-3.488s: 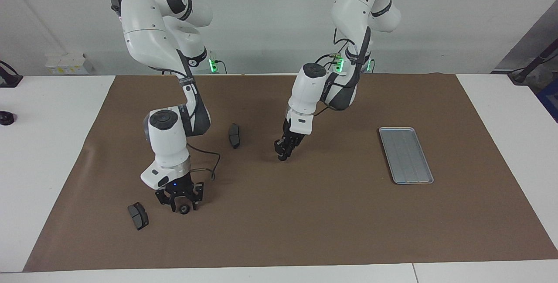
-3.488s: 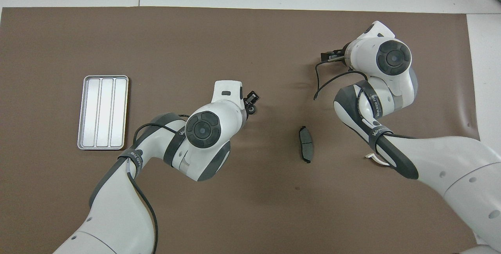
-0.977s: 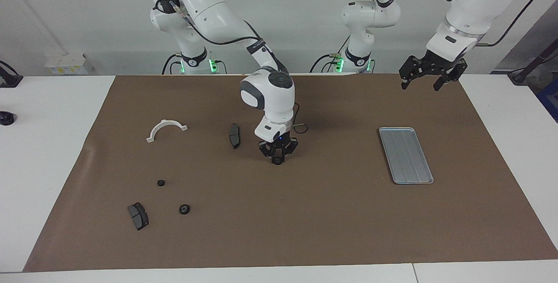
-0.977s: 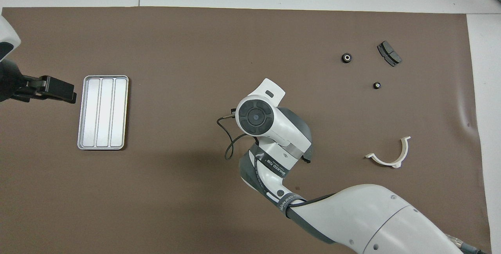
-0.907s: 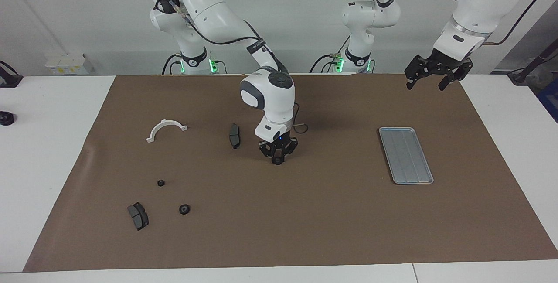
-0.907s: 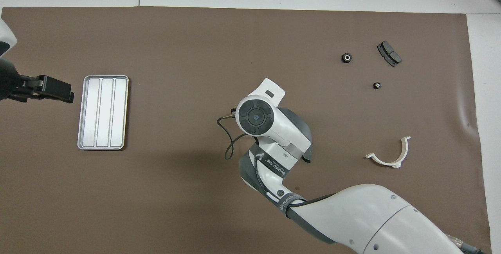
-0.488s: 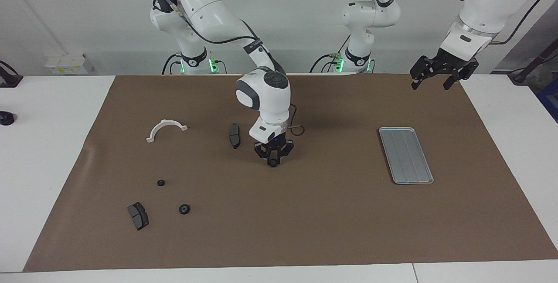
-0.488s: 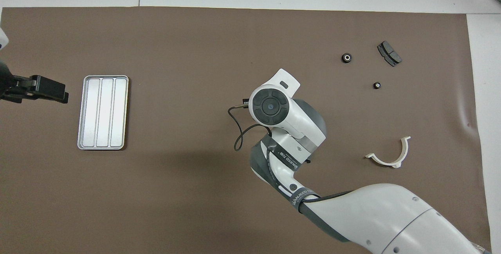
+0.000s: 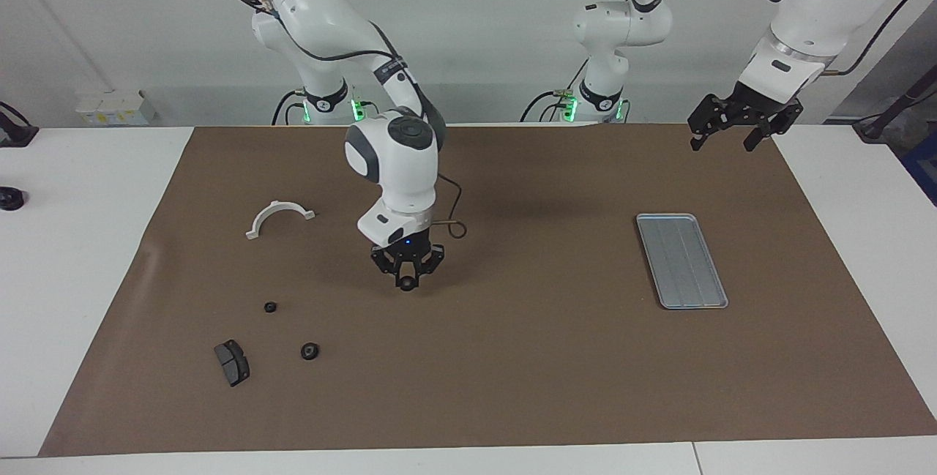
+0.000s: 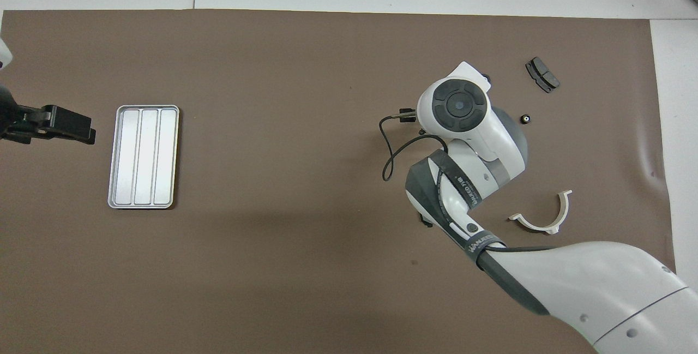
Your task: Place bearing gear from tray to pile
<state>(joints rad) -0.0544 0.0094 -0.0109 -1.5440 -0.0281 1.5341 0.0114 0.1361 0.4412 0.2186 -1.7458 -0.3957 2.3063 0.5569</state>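
My right gripper point(image 9: 407, 279) hangs low over the mat, shut on a small black bearing gear point(image 9: 407, 285) at its fingertips. In the overhead view the arm's wrist hides both. The pile is two black gears point(image 9: 270, 307) point(image 9: 310, 350) lying on the mat toward the right arm's end; one of them point(image 10: 525, 119) shows from overhead. The silver ridged tray point(image 9: 681, 259) point(image 10: 143, 156) lies toward the left arm's end with nothing in it. My left gripper point(image 9: 723, 143) point(image 10: 87, 130) is open and raised over the mat's edge beside the tray, holding nothing.
A dark brake pad point(image 9: 231, 362) point(image 10: 542, 75) lies beside the gears, farther from the robots. A white half-ring point(image 9: 280, 216) point(image 10: 542, 217) lies nearer to the robots than the gears. The right arm covers a second brake pad near the mat's middle.
My right gripper has carried the gear from the mat's middle toward the right arm's end, closer to the gears. The left gripper rose and moved far toward its own end, then held still.
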